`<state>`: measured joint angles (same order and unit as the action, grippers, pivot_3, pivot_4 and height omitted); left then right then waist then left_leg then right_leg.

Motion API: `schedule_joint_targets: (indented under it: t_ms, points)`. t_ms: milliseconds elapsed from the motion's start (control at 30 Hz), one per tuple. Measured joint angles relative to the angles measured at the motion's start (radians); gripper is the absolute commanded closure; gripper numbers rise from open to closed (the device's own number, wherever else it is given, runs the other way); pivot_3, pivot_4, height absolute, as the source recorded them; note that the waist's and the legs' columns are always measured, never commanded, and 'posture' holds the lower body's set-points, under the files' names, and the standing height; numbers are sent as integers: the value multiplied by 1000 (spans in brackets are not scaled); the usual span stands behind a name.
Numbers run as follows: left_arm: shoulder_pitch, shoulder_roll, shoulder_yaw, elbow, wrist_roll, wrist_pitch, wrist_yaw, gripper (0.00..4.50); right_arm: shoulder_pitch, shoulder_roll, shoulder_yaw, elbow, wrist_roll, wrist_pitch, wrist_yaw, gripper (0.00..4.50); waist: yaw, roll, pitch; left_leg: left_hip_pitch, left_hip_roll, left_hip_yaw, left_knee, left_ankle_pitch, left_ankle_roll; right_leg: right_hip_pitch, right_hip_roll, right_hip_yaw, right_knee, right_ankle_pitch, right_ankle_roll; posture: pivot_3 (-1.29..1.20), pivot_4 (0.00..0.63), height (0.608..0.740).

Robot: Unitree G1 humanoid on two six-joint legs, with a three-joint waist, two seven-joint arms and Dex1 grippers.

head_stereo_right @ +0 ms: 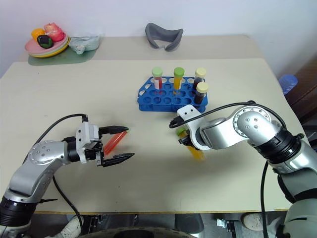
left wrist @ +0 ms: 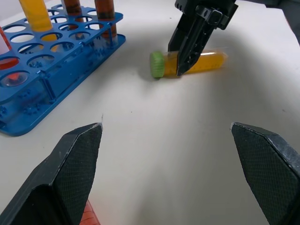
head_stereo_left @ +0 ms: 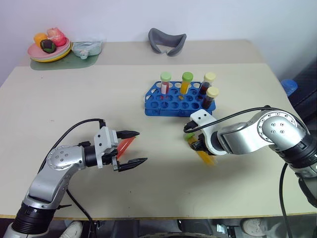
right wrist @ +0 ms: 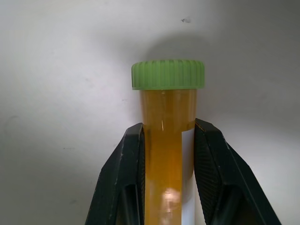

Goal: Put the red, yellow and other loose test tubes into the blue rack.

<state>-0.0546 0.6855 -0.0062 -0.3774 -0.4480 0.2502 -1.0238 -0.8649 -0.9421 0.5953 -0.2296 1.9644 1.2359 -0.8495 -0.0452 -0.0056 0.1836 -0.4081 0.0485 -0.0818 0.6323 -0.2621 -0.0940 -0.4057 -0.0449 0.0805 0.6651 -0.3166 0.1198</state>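
Observation:
The yellow test tube [right wrist: 168, 140], green-capped, is being lifted off the table in front of the blue rack [head_stereo_left: 171, 106]. My right gripper [right wrist: 168, 129] is shut on it just below the cap, fingers pressing both sides; the left wrist view shows the same tube [left wrist: 206, 62] just above the table. The red test tube [head_stereo_left: 125, 145] lies on the table to the left. My left gripper [head_stereo_left: 141, 146] stands open above it, with both fingers apart from the tube. Several capped tubes stand upright in the rack's back and right holes.
A plate of toy food [head_stereo_left: 48, 49] and a clear lidded container [head_stereo_left: 86, 48] sit at the back left on a green mat. A grey curved object [head_stereo_left: 167, 40] lies at the back centre. The table's right edge is near my right arm.

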Motion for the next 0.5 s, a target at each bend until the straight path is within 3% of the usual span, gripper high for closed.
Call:
schedule_joint_targets:
  t_ms: [133,233,300,400,500]
  points:
    - [3,-2,1,0,-1,0,4,0,-58,17,-66,-42,-9,-56,-15,3707,1,0,0,0,0,0,0,0,0,0,0,0,0,0,0,0,150,740]
    - [26,-32,10,0,0,-4,30,0,0,114,-273,-147,-175,-242,97,3707,2,0,0,0,0,0,-1,0,0,0,0,0,-1,0,0,0,150,740]
    - [44,-57,23,2,-1,-6,53,0,50,146,-341,-212,-319,-320,202,3707,6,0,0,0,0,0,-1,0,0,0,0,-1,-1,0,0,0,150,740]
    - [48,-104,35,14,-8,-9,98,0,137,160,-347,-293,-624,-435,397,3707,9,0,0,0,0,0,-1,0,0,0,-1,-1,-2,0,0,0,150,740]
    - [-8,-186,41,70,-4,-27,166,0,248,293,-315,-223,-1003,-666,484,3707,5,-1,-1,1,0,0,0,0,0,1,0,-1,0,0,0,0,150,740]
